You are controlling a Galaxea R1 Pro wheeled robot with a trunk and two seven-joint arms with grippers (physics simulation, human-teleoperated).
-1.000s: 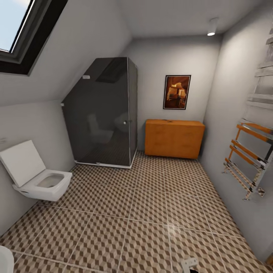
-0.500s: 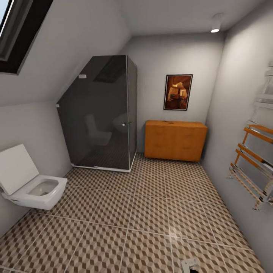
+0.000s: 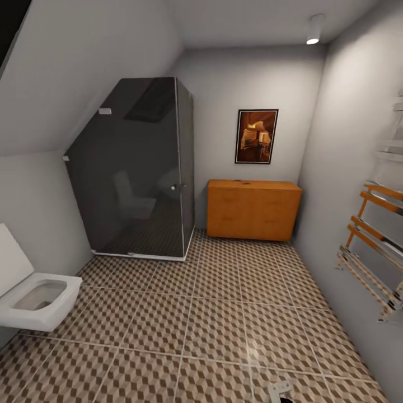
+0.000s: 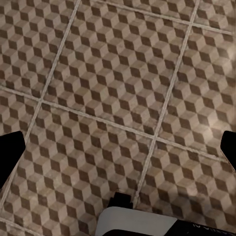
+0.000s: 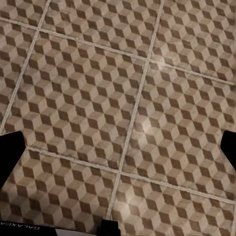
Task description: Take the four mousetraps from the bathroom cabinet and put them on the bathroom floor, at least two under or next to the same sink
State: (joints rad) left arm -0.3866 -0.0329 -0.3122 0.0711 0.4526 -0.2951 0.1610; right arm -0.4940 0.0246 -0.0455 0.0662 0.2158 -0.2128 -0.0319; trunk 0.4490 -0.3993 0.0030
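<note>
Rolling up: the robot is in the bathroom, and I'd say it's on the approach step with nothing fetched yet.
Cabinet: the cabinet sits against the far wall under a framed picture, just beside the dark glass shower; drawers look closed.
Floor: the bathroom floor runs open between here and there.
Mousetraps: presumably the small dark shapes on top of the cabinet.
Left gripper: the left gripper shows dark fingertips at the frame sides, spread wide, holding nothing, floor tiles below.
Right gripper: the right gripper looks the same, spread wide over tiles.
Next move: probably drive closer and reach for the mousetraps on top.
Hard to make out: handles are faint, the toilet is cut off, and no sink is spotted from here.
</note>
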